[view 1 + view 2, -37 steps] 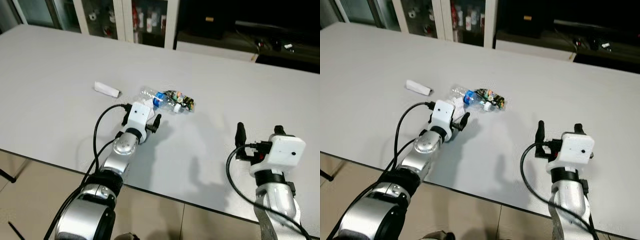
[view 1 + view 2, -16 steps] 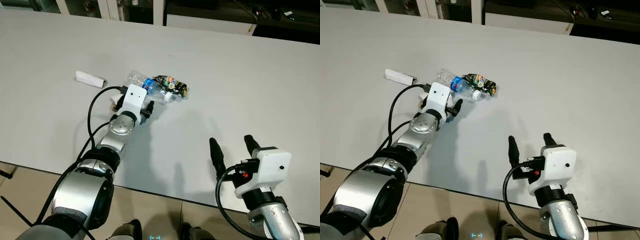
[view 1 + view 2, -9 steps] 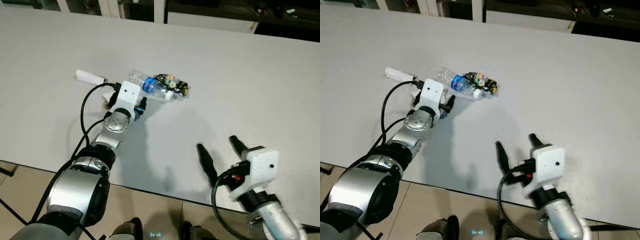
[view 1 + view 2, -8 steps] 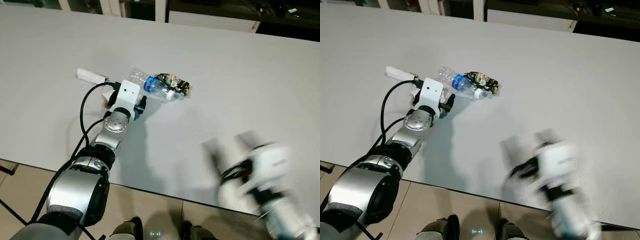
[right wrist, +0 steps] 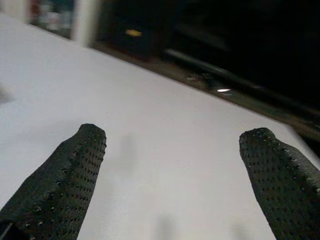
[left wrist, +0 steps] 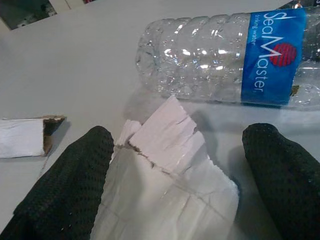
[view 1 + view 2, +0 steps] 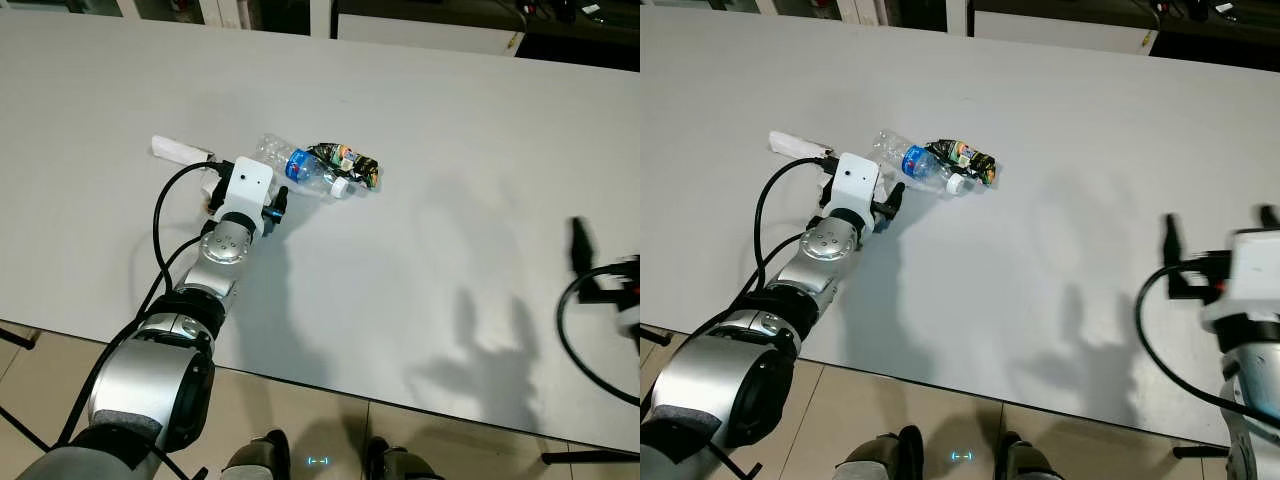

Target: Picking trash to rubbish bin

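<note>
Left wrist view — left gripper spread around torn white paper on the table, beside clear bottle labelled "SeaMaster drinking water". Right gripper fingers apart, holding nothing.

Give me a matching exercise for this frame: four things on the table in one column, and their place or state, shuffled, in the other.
Things
1. clear plastic bottle with blue label
2. torn white paper scrap
3. crumpled dark colourful wrapper
4. white cardboard strip

Places or states
A. lies between the open fingers of the left claw
B. lies at the bottle's cap end
C. lies alone, farthest to the robot's left
D. lies on its side, just beyond the left claw

Pairs: 1-D, 2-A, 3-B, 4-C
</note>
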Robot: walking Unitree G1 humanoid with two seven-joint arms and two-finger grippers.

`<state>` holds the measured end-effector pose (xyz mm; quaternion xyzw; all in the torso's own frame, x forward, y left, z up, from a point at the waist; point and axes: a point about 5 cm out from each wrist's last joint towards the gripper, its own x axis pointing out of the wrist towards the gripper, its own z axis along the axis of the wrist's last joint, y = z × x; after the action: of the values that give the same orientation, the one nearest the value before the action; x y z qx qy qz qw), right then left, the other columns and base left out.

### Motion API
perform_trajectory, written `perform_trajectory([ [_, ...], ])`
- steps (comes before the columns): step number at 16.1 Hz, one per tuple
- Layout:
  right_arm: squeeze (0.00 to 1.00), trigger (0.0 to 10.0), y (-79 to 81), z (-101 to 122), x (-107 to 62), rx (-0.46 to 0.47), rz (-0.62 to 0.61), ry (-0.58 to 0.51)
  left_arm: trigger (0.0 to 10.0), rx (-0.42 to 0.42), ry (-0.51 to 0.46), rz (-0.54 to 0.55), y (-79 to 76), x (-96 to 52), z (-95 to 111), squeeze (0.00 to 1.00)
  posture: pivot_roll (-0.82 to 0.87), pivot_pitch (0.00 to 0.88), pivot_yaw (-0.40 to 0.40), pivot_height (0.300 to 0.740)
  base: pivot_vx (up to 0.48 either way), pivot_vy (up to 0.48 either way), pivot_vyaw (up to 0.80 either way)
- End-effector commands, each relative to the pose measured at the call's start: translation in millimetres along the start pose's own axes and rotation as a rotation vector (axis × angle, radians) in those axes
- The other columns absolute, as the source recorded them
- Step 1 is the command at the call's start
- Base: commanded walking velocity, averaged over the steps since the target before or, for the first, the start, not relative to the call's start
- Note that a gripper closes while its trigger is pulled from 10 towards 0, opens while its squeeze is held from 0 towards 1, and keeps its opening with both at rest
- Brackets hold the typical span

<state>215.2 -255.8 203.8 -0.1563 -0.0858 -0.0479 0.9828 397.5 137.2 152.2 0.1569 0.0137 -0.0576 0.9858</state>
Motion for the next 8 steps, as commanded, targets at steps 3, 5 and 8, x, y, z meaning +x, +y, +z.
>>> perform_trajectory([
  [3, 0.00, 10.0, 13.1, -1.6, 7.3, 0.088, 0.156, 0.011, 10.0, 0.014, 0.006, -0.005, 3.5, -1.2, -3.2, 0.00, 0.03, 0.230, 0.043, 0.740, 0.000, 0.000, 0.00],
  [5, 0.00, 10.0, 17.9, -4.6, 12.7, 0.115, 0.248, 0.021, 10.0, 0.019, 0.003, -0.011, 4.5, -0.8, -2.0, 0.00, 0.03, 0.235, 0.054, 0.740, 0.000, 0.000, 0.00],
  [8, 0.00, 10.0, 18.4, -19.2, 20.9, 0.177, 0.348, 0.081, 10.0, 0.026, 0.002, -0.020, 6.0, -0.5, -1.1, 0.00, 0.05, 0.234, 0.057, 0.740, 0.000, 0.000, 0.00],
])
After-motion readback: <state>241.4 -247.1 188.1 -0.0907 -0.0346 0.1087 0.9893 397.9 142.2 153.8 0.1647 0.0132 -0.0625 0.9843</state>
